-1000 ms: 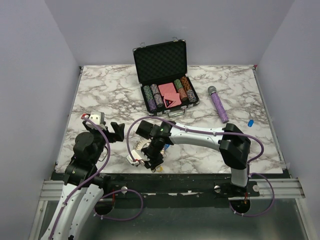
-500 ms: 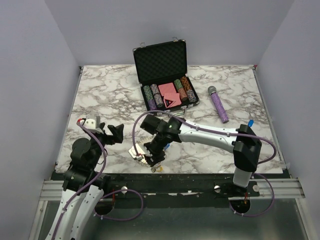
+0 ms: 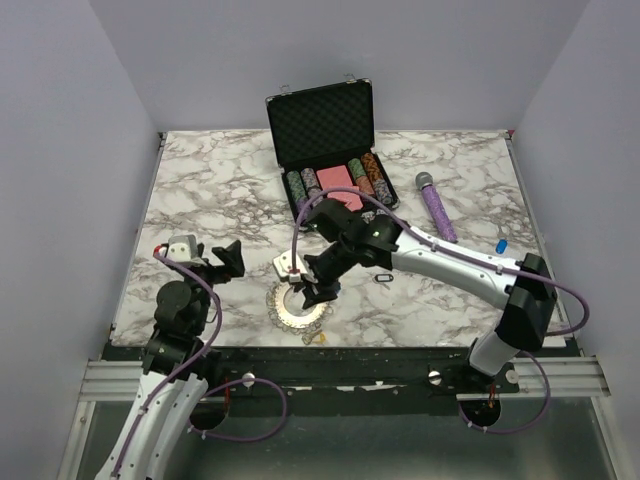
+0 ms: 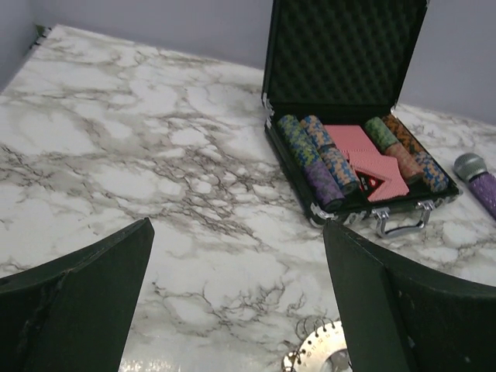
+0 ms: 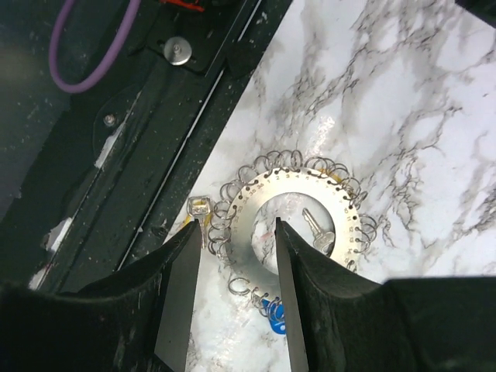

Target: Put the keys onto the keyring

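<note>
The marble surface [image 3: 200, 190] carried everything. The open black chip case [image 3: 330, 150] stood at its far side and a purple microphone [image 3: 436, 208] lay to the right of that. Both were well apart from the work and seemingly no part of it.

The right arm [image 3: 450, 262] reached across to the near middle, setting the right gripper [image 5: 236, 229] over the keyring [image 5: 298, 184], which lay flat near the front edge. Its fingers [image 5: 178, 294] stood partly open with nothing in them. In the wrist view one tip sat over the ring's central hole and the other outside the fringed rim, with the flat band between them. The gripper was rising away from the ring, not lining up to pinch the band.

The left gripper [image 4: 239, 232] hung at the near left, spread as wide as it goes and empty. It faced the far side, and the ring's edge just showed at the bottom of its view. It was probably waiting there to steady the ring or take a key.

The keys [image 5: 198, 209] were scattered. One with yellow on it lay just beside the rim on the edge side, and a silver blade [image 5: 314, 229] lay inside the hole. A blue head [image 5: 275, 322] showed at the rim between the fingers. A small blue piece [image 3: 501, 245], likely another key, lay far off at the right. Whether any was threaded on could not be told.
</note>
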